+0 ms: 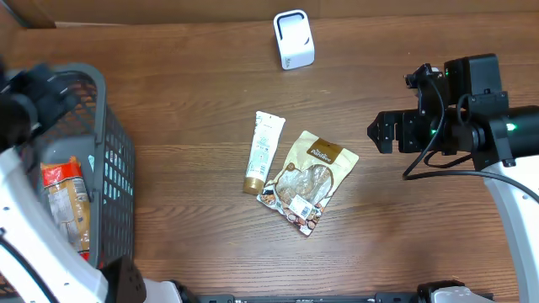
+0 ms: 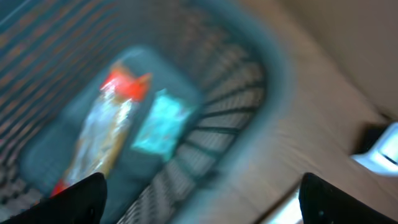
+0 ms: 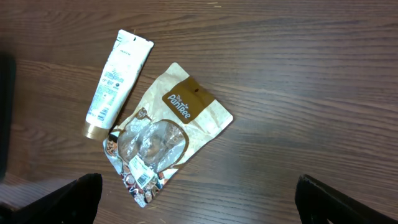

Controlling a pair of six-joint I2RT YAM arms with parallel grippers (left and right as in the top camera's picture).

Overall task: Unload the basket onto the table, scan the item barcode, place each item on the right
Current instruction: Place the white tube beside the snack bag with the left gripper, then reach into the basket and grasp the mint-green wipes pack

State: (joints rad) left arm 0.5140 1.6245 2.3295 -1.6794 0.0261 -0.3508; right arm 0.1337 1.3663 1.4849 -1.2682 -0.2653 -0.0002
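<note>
Since jaws of left gripper (image 2: 208,202) and right gripper (image 3: 199,202) stand apart and empty, right should pinch the pouch (image 3: 163,140) by an edge, white label (image 3: 142,167) facing the scanner (image 1: 293,39).

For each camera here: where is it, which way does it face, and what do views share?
Overhead: above the table, facing straight down; left arm and right arm show.
Left wrist: over the basket, looking in, blurred; its fingers at the bottom corners.
Right wrist: above tube and pouch, facing down; its fingers at the bottom corners.
Shared: overhead also shows basket, tube and pouch.
</note>
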